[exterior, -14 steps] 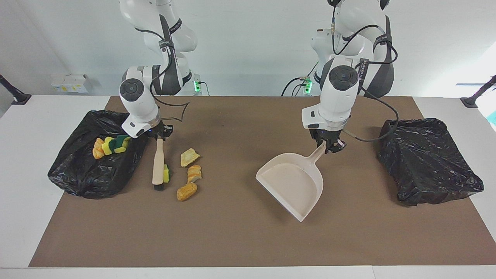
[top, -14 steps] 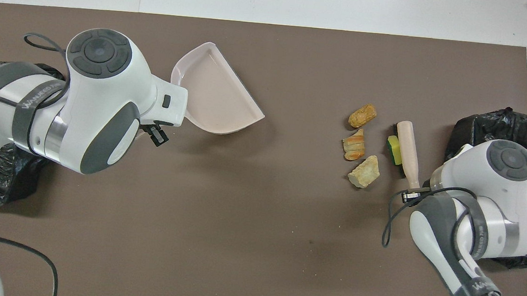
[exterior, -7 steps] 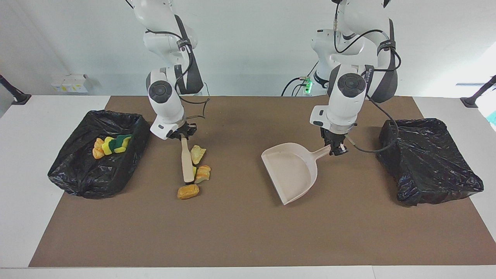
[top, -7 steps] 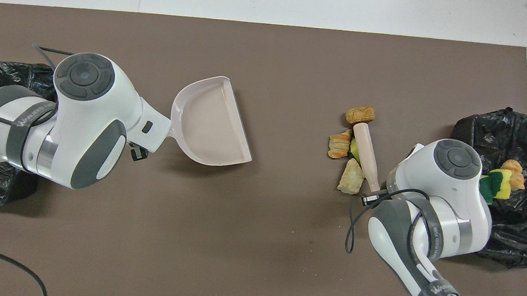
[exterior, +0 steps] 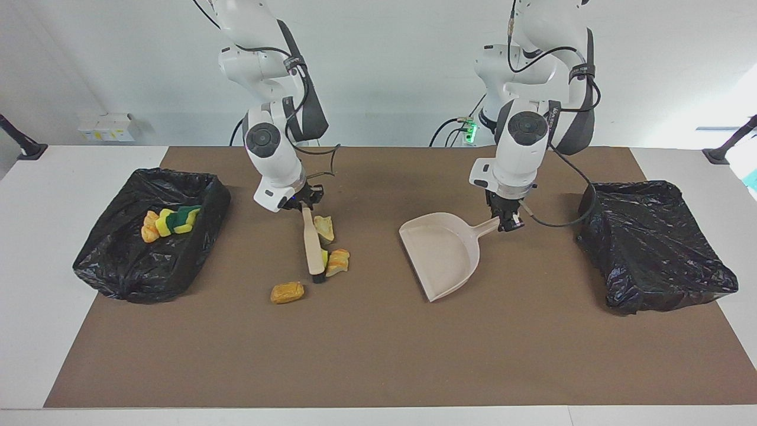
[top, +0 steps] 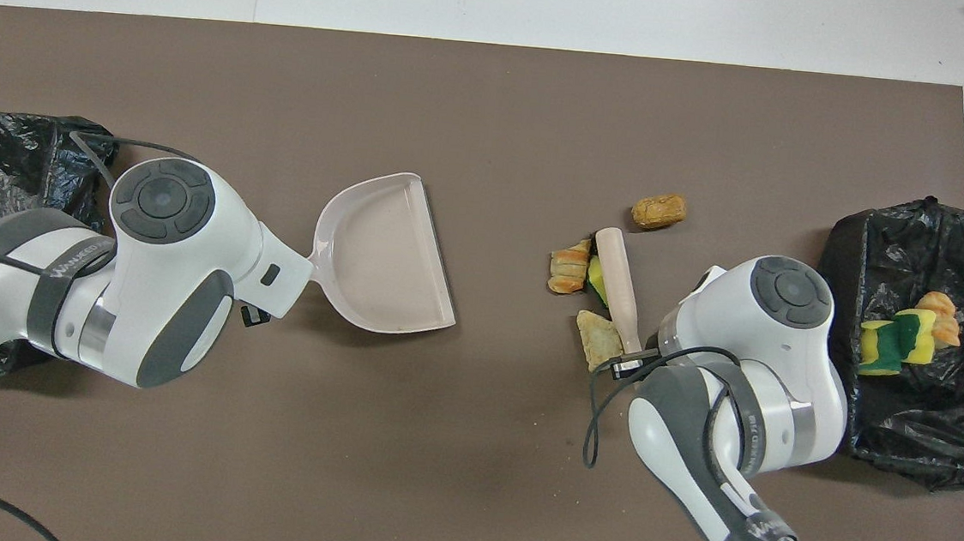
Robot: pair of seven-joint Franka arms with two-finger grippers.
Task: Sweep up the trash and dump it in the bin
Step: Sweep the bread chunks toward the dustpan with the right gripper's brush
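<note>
**One piece slips the sweep**

Brown matting (exterior: 378, 355) covers the table, with a black-lined bin at each end. The right gripper (exterior: 300, 203) is clenched on the brush (exterior: 311, 244) handle, the bristles down on the mat. Pressed against the brush, on the dustpan's side, lie a tan piece (exterior: 324, 228), a bread-like piece (exterior: 339, 262) and a yellow-green sponge bit (top: 595, 276). An orange piece (exterior: 287, 292) lies apart from the brush tip, on the side away from the pan, farther from the robots. The left gripper (exterior: 507, 222) grasps the dustpan (exterior: 442, 253) by its handle, its open lip toward the pile and well apart from it. Other trash (exterior: 170, 221) sits in the bin (exterior: 106, 260) at the right arm's end.

The risks, as judged: the orange piece is likely missed by this stroke and needs another pass. The three pieces may roll around the brush tip over the long gap. If the pan's lip rides above the mat, pieces could slide under it.
</note>
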